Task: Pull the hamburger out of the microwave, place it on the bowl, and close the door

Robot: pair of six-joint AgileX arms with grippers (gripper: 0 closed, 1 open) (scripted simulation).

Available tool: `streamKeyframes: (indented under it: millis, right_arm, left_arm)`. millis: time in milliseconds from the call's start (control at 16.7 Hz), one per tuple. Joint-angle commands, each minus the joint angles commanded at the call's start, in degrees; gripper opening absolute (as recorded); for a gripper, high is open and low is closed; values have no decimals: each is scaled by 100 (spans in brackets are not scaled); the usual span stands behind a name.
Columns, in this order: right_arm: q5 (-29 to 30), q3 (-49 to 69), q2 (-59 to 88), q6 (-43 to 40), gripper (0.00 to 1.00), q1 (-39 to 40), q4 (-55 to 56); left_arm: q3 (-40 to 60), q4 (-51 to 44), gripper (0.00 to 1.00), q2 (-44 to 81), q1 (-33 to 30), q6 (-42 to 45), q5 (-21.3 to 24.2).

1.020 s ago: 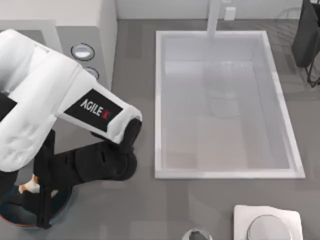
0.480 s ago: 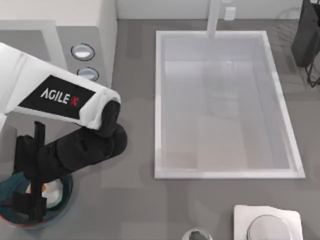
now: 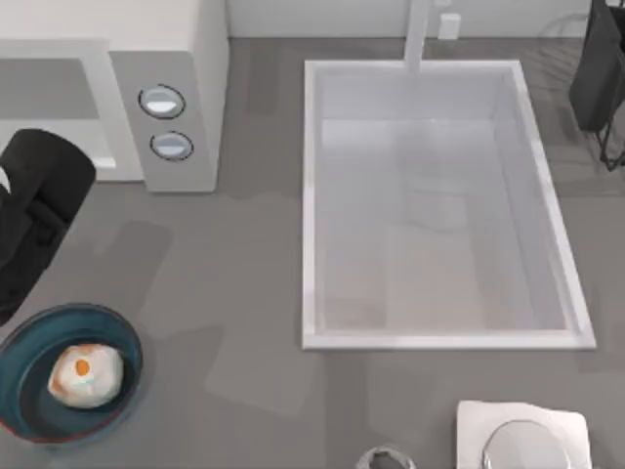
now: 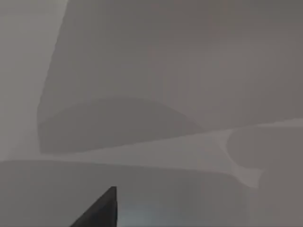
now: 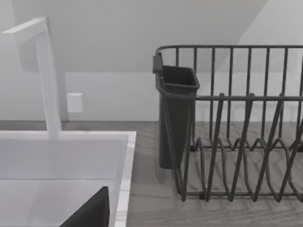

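The hamburger [image 3: 86, 375], a pale lump with an orange patch, lay inside the bowl [image 3: 27, 337] at the near left corner of the table [image 3: 254, 283], a little right of the bowl's centre. Nothing touched it.

The microwave [image 3: 181, 88] stood at the far left. Its two round knobs [image 3: 162, 101] sat one behind the other on the front panel, and left of them the cavity showed as an open grey recess. Whether the door was in sight could not be told.

The left arm [image 3: 34, 210], a dark mass, lay at the left edge, between the microwave and the bowl and clear of both. Whether its jaws were open or closed could not be told. In the left wrist view a dark finger tip [image 4: 100, 212] poked up against plain grey surfaces.

A white sink [image 3: 444, 200] filled the middle and right of the table, with a faucet [image 3: 420, 34] at its far rim. A dark dish rack [image 5: 236, 123] with a cutlery holder [image 5: 176, 113] stood at the far right corner. A white plate [image 3: 522, 435] lay at the near right.
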Motion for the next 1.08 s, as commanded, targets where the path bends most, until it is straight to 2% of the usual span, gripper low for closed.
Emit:
streamKeyframes:
  millis: [360, 600, 840, 1080]
  right_arm:
    - [0, 0, 0, 0, 100, 0, 0]
    - [0, 0, 0, 0, 100, 0, 0]
    - [0, 0, 0, 0, 100, 0, 0]
    - [0, 0, 0, 0, 100, 0, 0]
  left_arm:
    - [-1859, 2299, 100, -3560, 907, 4665, 1278]
    - [-3081, 3525, 100, -5746, 1305, 7314, 2150]
    - [-4075, 4374, 100, -7411, 1532, 9111, 2873]
    - [-4621, 4782, 100, -8218, 1617, 9943, 3277]
